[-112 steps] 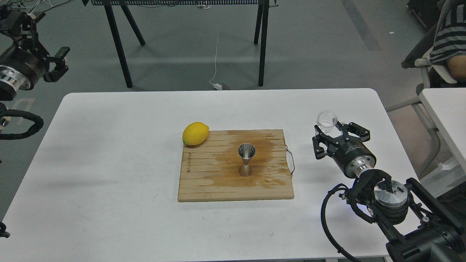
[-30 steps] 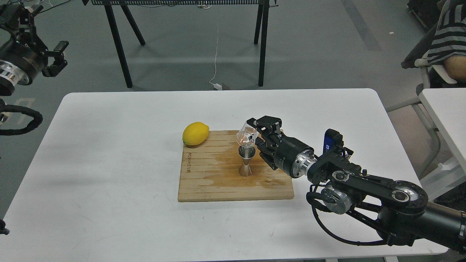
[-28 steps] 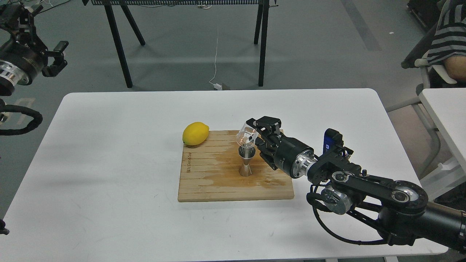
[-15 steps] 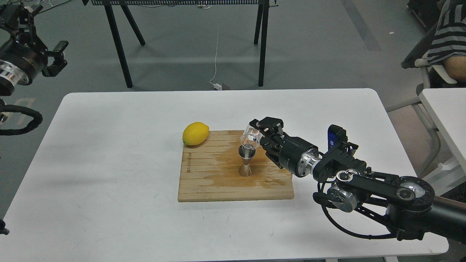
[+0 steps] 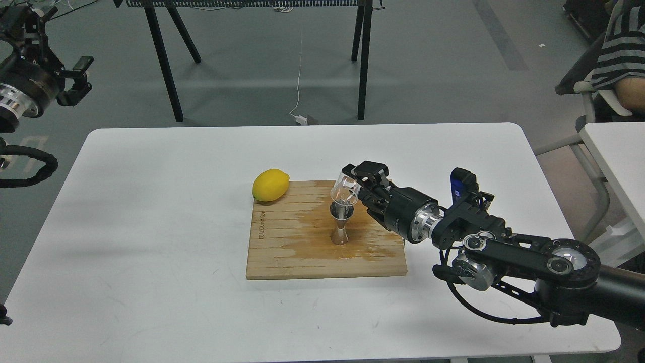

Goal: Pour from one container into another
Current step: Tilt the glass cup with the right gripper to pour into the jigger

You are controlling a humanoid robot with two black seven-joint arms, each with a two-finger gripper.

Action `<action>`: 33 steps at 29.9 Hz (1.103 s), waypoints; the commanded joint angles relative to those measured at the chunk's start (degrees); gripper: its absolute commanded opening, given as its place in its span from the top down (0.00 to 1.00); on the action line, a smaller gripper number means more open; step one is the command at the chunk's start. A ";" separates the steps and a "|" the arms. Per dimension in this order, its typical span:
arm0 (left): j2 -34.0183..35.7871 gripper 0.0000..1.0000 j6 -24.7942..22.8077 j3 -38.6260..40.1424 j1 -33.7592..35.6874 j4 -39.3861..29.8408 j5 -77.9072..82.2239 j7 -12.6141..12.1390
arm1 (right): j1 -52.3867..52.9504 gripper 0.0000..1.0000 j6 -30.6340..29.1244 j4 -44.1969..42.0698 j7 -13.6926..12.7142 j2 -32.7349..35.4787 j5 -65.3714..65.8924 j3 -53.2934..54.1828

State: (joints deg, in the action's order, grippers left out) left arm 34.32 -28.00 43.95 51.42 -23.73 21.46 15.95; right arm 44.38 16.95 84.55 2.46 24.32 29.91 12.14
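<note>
The clear glass cup point(image 5: 344, 190) is tipped over, its mouth pointing down-left just above the steel jigger point(image 5: 341, 224). My right gripper point(image 5: 359, 182) is shut on the cup, reaching in from the right. The jigger stands upright near the middle of the wooden cutting board point(image 5: 282, 252). No stream can be made out between cup and jigger. My left gripper point(image 5: 75, 80) hangs high off the table's far left, its fingers apart and holding nothing.
A yellow lemon point(image 5: 270, 185) rests at the board's far left corner. The board has a wet dark stain around the jigger and a wire handle on its right side. The white table point(image 5: 151, 227) carries it. A seated person point(image 5: 620, 60) is at far right.
Since 3.7 s ago my right gripper carried the cup from the table's right side to above the jigger and tipped it. In the last half second the cup shifted slightly and stays tilted.
</note>
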 commanded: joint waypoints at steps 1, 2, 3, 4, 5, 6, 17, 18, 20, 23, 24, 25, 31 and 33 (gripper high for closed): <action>-0.13 0.01 0.00 0.00 0.00 0.00 -0.01 -0.04 | 0.71 0.76 0.01 -0.09 0.00 1.00 0.14 -0.46; -0.13 0.01 0.00 0.00 0.00 0.00 -0.01 -0.04 | 1.06 0.76 0.01 -0.09 0.09 1.00 0.49 -0.54; -0.13 0.01 0.00 0.00 0.00 0.00 -0.01 -0.04 | 1.24 0.76 0.01 -0.35 0.00 1.08 0.93 -0.72; -0.13 0.01 0.00 0.00 0.00 0.00 -0.01 -0.04 | 1.33 0.76 0.01 -0.62 0.09 1.08 1.28 -1.07; -0.13 0.01 0.00 0.00 0.00 0.00 -0.01 -0.04 | 1.33 0.76 0.01 -0.97 0.09 1.00 1.63 -1.42; -0.13 0.01 0.00 0.00 0.00 0.00 -0.01 -0.04 | 1.41 0.76 0.10 -1.32 0.09 1.00 1.81 -1.68; -0.05 0.01 0.00 0.00 0.00 0.00 -0.01 0.05 | 2.03 0.76 0.10 -2.82 0.18 0.29 2.52 -1.95; -0.05 0.01 0.00 0.00 0.00 0.00 -0.01 0.05 | 2.03 0.76 0.10 -2.82 0.26 0.21 2.60 -1.95; 0.04 0.01 0.00 0.00 0.00 0.00 -0.01 0.05 | 2.03 0.76 0.10 -2.82 0.35 0.21 2.61 -1.95; 0.04 0.01 0.00 0.00 0.00 0.00 -0.01 0.05 | 2.12 0.76 0.10 -2.90 0.44 -0.23 2.61 -1.95; 0.04 0.01 0.00 0.00 0.00 0.00 -0.01 0.05 | 2.20 0.76 0.10 -2.90 0.35 -0.32 2.61 -1.95; 0.04 0.01 0.00 0.00 0.00 0.00 -0.01 0.05 | 2.38 0.76 0.10 -2.90 0.44 -0.32 2.61 -1.95; 0.04 0.01 0.00 0.00 0.00 0.00 -0.01 0.14 | 2.82 0.76 0.10 -3.52 0.70 -0.76 2.69 -1.95; 0.04 0.01 0.00 0.00 0.00 0.00 -0.01 0.14 | 2.91 0.76 0.01 -3.61 0.70 -1.29 2.69 -2.04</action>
State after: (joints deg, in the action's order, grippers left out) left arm 34.36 -28.00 43.94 51.42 -23.73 21.44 16.07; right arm 47.15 17.06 81.09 3.12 23.60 32.59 10.19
